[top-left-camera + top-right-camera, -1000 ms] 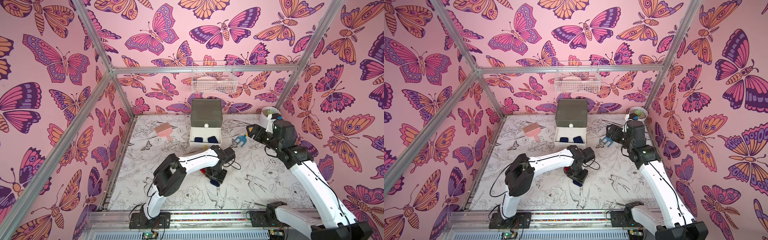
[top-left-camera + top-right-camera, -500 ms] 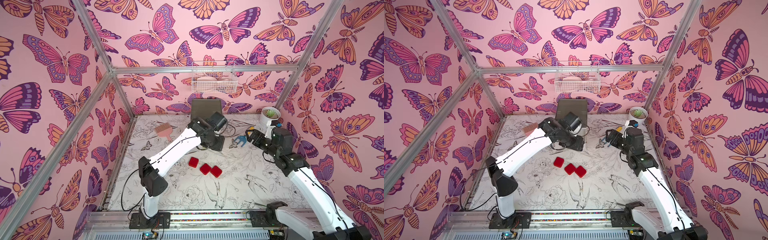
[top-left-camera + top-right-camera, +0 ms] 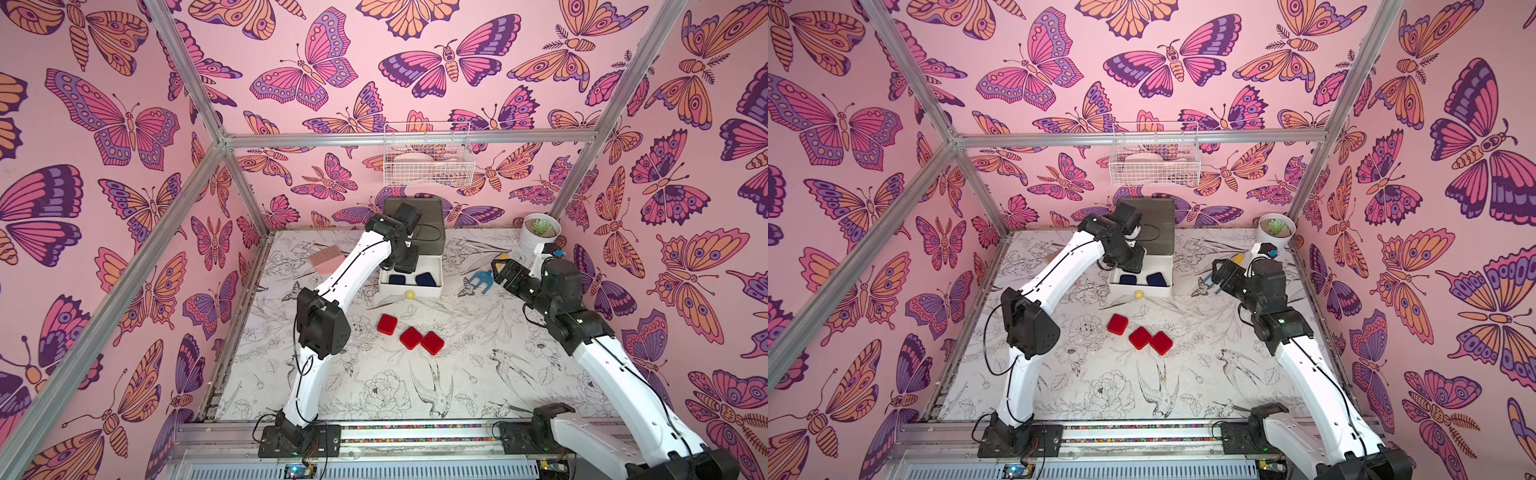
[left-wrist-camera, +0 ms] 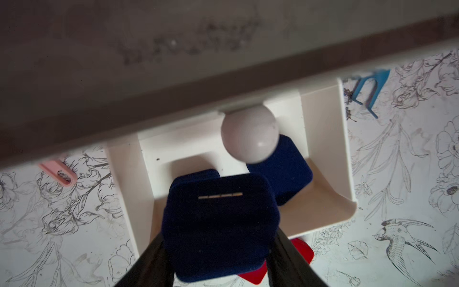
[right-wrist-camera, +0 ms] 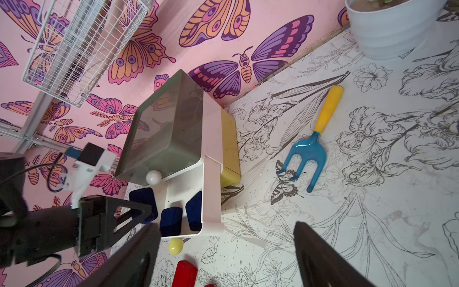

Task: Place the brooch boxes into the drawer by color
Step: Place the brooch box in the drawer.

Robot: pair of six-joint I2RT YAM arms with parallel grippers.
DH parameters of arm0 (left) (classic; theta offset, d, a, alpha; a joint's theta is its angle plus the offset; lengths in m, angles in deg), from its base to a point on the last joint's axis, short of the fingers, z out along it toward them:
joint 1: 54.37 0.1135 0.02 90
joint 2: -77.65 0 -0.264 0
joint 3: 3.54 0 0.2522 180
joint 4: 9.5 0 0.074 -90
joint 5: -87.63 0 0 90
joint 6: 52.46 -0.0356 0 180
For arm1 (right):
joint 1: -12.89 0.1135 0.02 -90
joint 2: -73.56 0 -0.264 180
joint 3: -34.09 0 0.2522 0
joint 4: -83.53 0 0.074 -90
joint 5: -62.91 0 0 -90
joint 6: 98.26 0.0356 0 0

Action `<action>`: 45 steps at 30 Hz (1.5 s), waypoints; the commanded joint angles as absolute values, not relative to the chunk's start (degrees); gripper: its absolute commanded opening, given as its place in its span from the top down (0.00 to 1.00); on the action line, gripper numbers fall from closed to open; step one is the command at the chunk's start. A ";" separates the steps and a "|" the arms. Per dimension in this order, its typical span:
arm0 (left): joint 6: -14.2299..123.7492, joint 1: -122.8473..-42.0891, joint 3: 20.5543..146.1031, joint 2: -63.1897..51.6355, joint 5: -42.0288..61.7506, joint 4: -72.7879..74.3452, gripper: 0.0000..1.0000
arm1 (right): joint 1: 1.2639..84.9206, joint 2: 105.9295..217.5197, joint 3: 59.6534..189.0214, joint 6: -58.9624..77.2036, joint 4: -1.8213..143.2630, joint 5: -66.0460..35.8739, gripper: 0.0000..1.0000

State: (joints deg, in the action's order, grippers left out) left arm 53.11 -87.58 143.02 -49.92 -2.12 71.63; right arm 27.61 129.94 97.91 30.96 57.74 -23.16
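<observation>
My left gripper [image 4: 219, 238] is shut on a navy blue brooch box [image 4: 219, 228] and holds it above the pulled-out white middle tier [image 3: 409, 289] of the drawer [image 3: 432, 224]. Two more navy boxes [image 3: 397, 278] [image 3: 424, 278] lie inside that tier. In both top views three red boxes [image 3: 387, 324] [image 3: 410, 337] [image 3: 432, 343] sit in a row on the table in front of the drawer. My right gripper [image 5: 224, 225] hangs open and empty to the right of the drawer, near the blue fork. The grey top tier with its white knob [image 4: 249, 133] is closed.
A blue garden fork with a yellow handle [image 5: 308, 151] lies right of the drawer. A white plant pot [image 3: 538, 235] stands in the back right corner. A pink brush [image 3: 324, 259] lies at the back left. A white wire basket [image 3: 428, 156] hangs on the back wall.
My left arm has risen from beside the red boxes and carried the navy box back over the open white tier. The right gripper has barely moved.
</observation>
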 commanded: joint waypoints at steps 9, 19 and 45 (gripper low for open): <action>51.37 -86.89 141.69 -51.91 3.05 66.75 0.44 | 27.60 127.88 99.12 31.58 53.21 -26.16 0.11; 52.11 -86.89 138.13 -53.09 2.15 61.47 0.38 | 27.64 128.30 99.53 31.02 52.15 -26.21 0.11; 52.04 -83.12 128.16 -31.56 6.08 54.48 0.16 | 45.38 151.18 102.52 31.90 70.83 -21.87 0.23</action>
